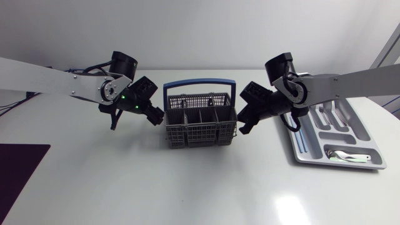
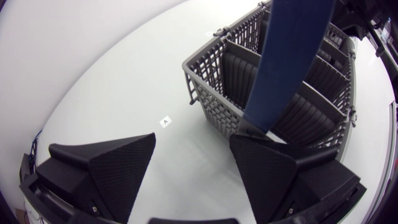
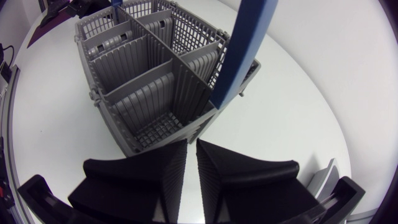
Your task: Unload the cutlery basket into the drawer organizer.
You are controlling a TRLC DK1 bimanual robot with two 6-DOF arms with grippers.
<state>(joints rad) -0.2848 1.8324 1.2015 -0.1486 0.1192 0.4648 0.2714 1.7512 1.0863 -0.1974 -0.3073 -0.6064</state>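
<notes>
Centrally, basket [image 1: 200, 128] (between both hands [image 1: 159, 116] [image 1: 241, 124])

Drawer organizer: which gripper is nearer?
Right. The right gripper hangs between the basket and the drawer organizer; the left gripper is on the basket's other side.

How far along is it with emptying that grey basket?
Looks nearly done. Done: the basket's compartments that show are empty, and cutlery lies in the organizer. In hand: nothing; the left tool is open beside the basket, the right tool shut on nothing. Left: probably little, though not every compartment floor shows.
</notes>
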